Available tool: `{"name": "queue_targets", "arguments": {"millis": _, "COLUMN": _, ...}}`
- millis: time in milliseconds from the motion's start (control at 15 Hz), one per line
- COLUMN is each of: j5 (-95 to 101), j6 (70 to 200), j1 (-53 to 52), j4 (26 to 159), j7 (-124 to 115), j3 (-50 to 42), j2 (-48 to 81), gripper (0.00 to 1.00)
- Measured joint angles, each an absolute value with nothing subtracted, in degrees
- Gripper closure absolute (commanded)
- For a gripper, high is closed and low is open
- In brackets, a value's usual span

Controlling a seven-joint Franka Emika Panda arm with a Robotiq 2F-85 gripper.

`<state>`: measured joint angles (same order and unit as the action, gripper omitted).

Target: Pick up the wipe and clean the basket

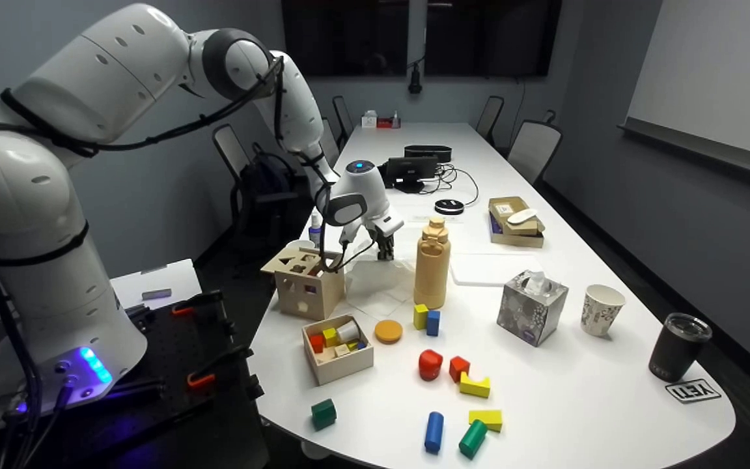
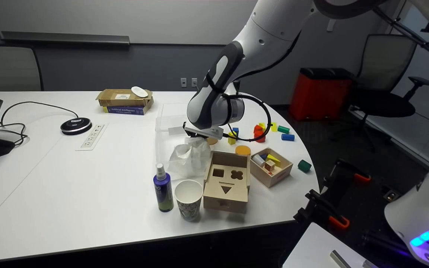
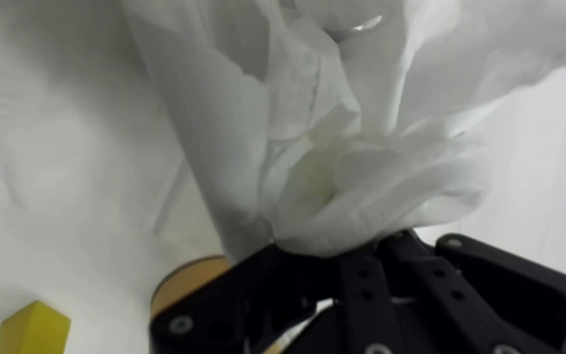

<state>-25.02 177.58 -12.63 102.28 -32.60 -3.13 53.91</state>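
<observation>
Black fingers clasp a crumpled wipe

They are nearest in the wrist view, the white wipe bunched in loose folds right at their tips. Picking up seems to me the step in hand. I'd raise the wipe slowly and straight, so no loose edge snags the wooden shape box or beige bottle, standing to either side of the fingers in an exterior view. The fingers look pinched nearly together on it, tips buried in the folds; whether its lower edge clears the table, I can't tell. No basket is plain to me; a flat white board lies right of the fingers in an exterior view.
</observation>
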Motion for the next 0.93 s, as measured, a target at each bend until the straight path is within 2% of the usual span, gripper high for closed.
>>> {"name": "queue_targets", "arguments": {"millis": 400, "j5": -25.1, "j6": 163.6, "j1": -17.0, "j4": 100.1, "j7": -43.6, "j3": -6.2, "j2": 53.5, "gripper": 0.99}}
{"name": "queue_targets", "arguments": {"millis": 933, "j5": -25.6, "j6": 143.2, "j1": -3.9, "j4": 91.1, "j7": -45.7, "j3": 1.6, "j2": 53.1, "gripper": 0.99}}
